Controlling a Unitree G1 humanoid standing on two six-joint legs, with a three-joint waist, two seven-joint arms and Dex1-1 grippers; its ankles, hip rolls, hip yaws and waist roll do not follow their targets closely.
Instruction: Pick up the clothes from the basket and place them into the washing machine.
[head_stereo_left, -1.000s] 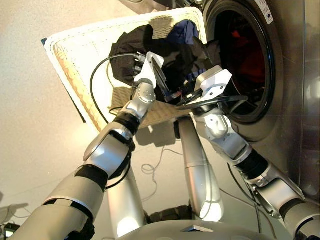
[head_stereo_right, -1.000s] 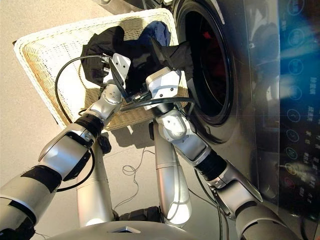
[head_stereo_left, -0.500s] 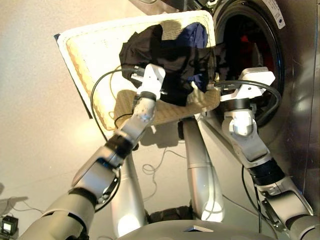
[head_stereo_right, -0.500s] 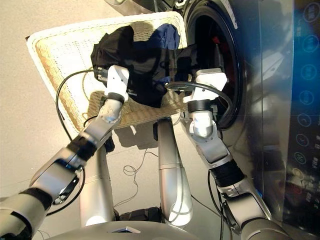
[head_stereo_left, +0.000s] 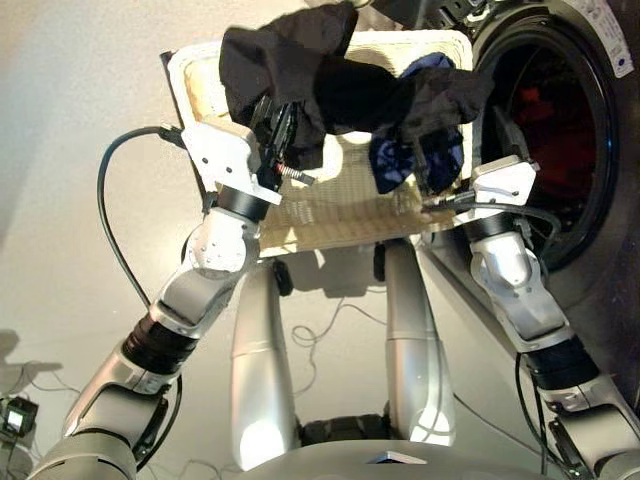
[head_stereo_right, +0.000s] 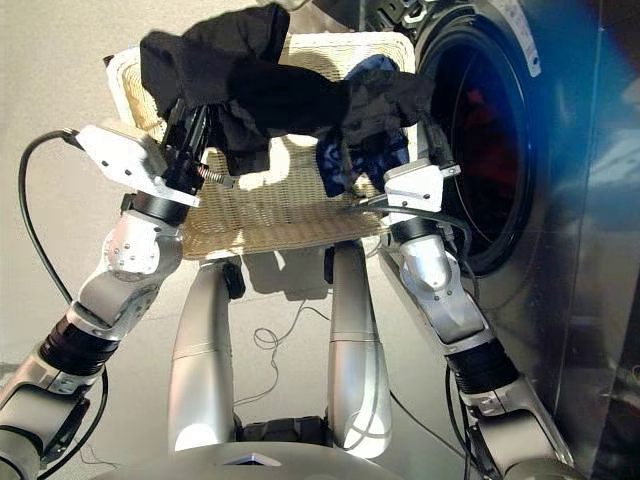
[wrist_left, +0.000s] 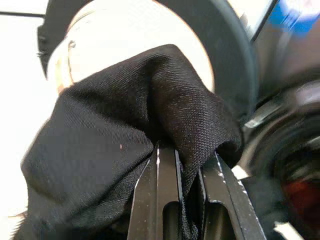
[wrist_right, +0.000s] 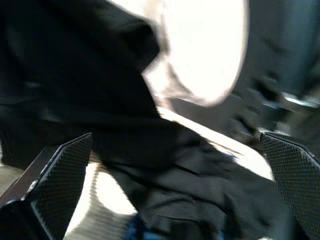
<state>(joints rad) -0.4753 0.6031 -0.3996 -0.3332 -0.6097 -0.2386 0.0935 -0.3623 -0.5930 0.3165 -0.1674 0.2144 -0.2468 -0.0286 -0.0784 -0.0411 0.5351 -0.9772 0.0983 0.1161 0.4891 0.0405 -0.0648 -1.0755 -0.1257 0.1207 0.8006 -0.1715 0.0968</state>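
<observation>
Now lifted clear of basket (head_stereo_left: 330, 215), upper centre: black garment (head_stereo_left: 330, 80) pinched by left gripper (head_stereo_left: 280, 135); right gripper (wrist_right: 165, 165) spread open beside washing machine (head_stereo_left: 560, 150).

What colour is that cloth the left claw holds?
Black garment, clearest in the left wrist view.

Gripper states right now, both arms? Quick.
Left gripper: shut on the black fabric garment, lifted above the cream-white woven wicker basket.
Right gripper: open, fingers wide apart, black cloth between them but not pinched.
</observation>
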